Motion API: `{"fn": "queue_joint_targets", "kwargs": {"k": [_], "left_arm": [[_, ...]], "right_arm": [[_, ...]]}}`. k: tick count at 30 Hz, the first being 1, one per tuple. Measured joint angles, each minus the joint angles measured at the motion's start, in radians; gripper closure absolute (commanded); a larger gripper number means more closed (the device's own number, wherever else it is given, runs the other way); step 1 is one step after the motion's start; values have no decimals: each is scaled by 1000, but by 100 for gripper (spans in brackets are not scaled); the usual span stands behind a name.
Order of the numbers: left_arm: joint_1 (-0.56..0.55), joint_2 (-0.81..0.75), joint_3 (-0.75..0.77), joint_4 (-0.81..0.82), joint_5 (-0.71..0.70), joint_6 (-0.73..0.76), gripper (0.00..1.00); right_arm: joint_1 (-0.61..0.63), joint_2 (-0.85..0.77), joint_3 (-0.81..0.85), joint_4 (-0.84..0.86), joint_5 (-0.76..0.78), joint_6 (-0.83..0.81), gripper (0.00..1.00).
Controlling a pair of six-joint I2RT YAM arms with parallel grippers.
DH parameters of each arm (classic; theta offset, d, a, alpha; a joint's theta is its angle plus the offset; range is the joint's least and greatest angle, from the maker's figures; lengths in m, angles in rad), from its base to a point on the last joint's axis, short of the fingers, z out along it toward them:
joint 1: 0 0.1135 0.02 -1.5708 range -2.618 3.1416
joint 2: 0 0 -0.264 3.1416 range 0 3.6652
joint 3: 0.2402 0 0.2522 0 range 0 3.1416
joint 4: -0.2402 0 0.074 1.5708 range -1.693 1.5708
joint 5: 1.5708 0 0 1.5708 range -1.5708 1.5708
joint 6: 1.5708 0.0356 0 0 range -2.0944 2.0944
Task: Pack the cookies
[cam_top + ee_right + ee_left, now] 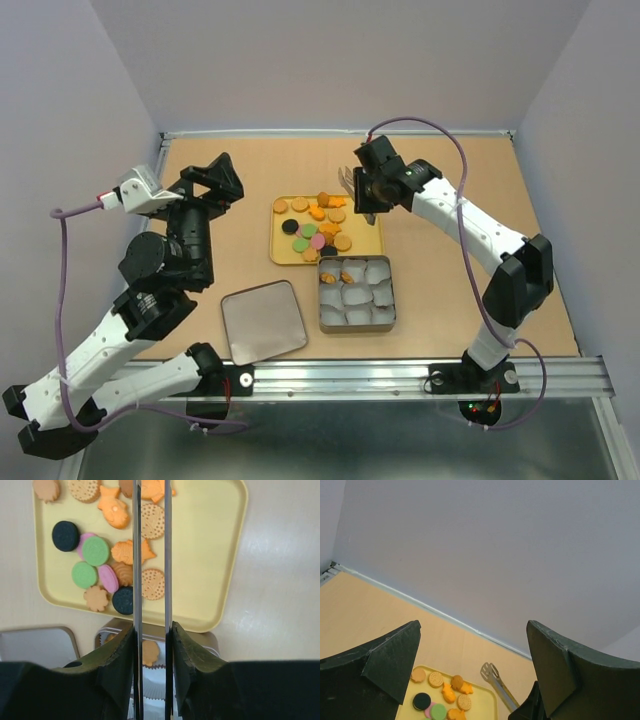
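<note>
Yellow tray of cookies below my right gripper, which is clamped on metal tongs.
From the right wrist I see both fingers pressing the two thin tong arms close together, the arms running straight out ahead of the fingers over the loose tan, pink, green, black and orange cookies on the tray. Just behind and beneath that gripper sits the tin lined with white paper cups; a few orange cookies already lie in the cups nearest the tray. My left gripper is raised well off to the side, jaws spread wide and holding nothing, with the tray low ahead of it. The lid lies flat beside the tin.
</note>
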Motion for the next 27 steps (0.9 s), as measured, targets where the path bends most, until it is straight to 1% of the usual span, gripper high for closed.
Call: {"fn": "queue_joint_targets", "kwargs": {"k": [6, 11, 14, 18, 21, 27], "left_arm": [[8, 21, -13, -35, 0, -25, 1], [42, 51, -13, -67, 9, -56, 1], [95, 72, -11, -111, 41, -95, 1], [208, 100, -11, -181, 129, -151, 1], [269, 103, -11, -216, 184, -175, 1], [310, 103, -10, -245, 244, -195, 1]], "right_arm": [[3, 55, 34, 31, -54, -14, 63], [4, 80, 34, 43, -99, -13, 64], [4, 87, 34, 47, -114, -13, 64], [4, 101, 34, 52, -123, -10, 64], [4, 114, 34, 54, -122, -9, 64], [4, 116, 34, 65, -119, -3, 64]]}}
